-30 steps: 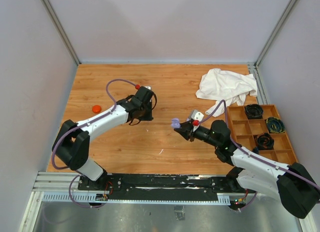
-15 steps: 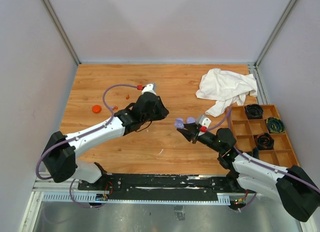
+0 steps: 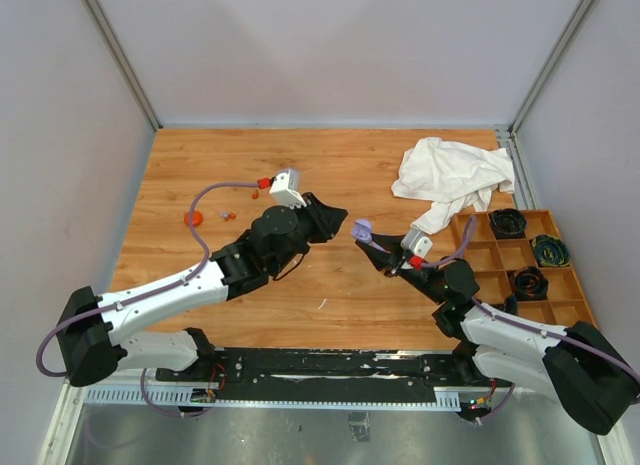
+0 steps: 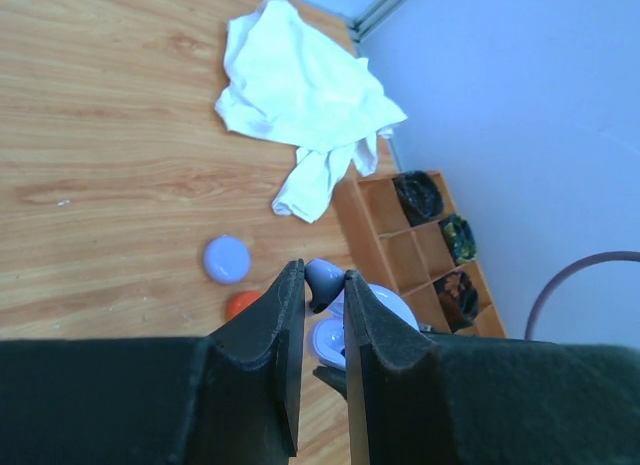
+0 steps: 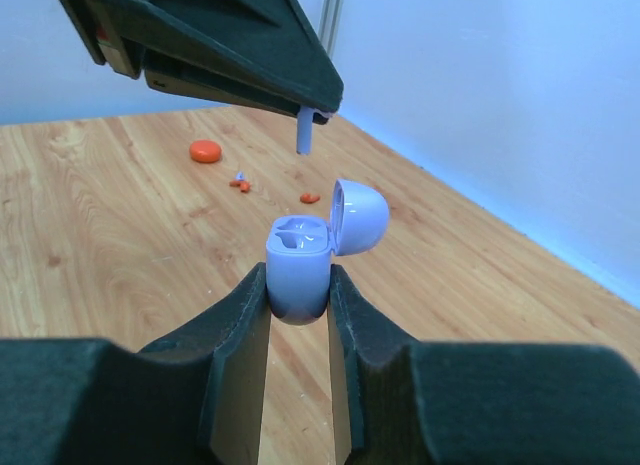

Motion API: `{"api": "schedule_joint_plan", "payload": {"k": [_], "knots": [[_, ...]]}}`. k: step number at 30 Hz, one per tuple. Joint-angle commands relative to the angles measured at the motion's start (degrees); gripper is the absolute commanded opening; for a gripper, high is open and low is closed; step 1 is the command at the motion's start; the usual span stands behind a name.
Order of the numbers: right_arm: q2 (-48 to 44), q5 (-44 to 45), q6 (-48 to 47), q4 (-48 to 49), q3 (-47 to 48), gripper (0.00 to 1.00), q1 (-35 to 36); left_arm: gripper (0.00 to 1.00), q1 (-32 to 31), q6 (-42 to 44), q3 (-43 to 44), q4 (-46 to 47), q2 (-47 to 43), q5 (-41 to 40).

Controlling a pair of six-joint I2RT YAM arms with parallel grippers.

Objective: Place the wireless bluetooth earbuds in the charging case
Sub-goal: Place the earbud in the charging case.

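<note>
My right gripper [image 5: 298, 277] is shut on the lower body of a lavender charging case [image 5: 298, 247], held upright above the table with its lid [image 5: 358, 217] hinged open and both wells showing empty. My left gripper [image 4: 322, 273] is shut on a lavender earbud [image 4: 325, 286], pinched at the fingertips just above the open case [image 4: 345, 337]. In the right wrist view the earbud's stem [image 5: 304, 133] hangs from the left gripper a little above and behind the case. From the top view the left gripper [image 3: 337, 213] and the case [image 3: 362, 228] meet at mid-table.
A white cloth [image 3: 452, 175] lies at the back right, beside a wooden compartment tray [image 3: 520, 257] holding dark coiled items. An orange-red disc [image 3: 193, 218] and small orange-red pieces [image 3: 228, 215] lie at the left. Under the grippers lie a lavender disc [image 4: 227, 258] and another orange-red disc [image 4: 238, 303].
My left arm has swung right from just left of mid-table, carrying the earbud up to the case. My right gripper has raised and turned the case towards it.
</note>
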Motion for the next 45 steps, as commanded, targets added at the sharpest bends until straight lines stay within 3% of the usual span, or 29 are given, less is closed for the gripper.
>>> {"api": "schedule_joint_plan", "payload": {"k": [1,15,45], "knots": [[1.3,1.4,-1.8,7.4,1.9,0.11,0.9,0.19,-2.2,-0.9,-1.2,6.8,-2.8,-5.1],[3.7,2.3,2.1,15.2,1.3,0.1,1.0,0.21,-6.3,-5.5,-2.6,13.8,0.5,-8.4],[4.6,5.1,2.3,17.6,0.0,0.11,1.0,0.23,-8.3,-8.2,-2.7,12.4,3.6,-9.1]]}}
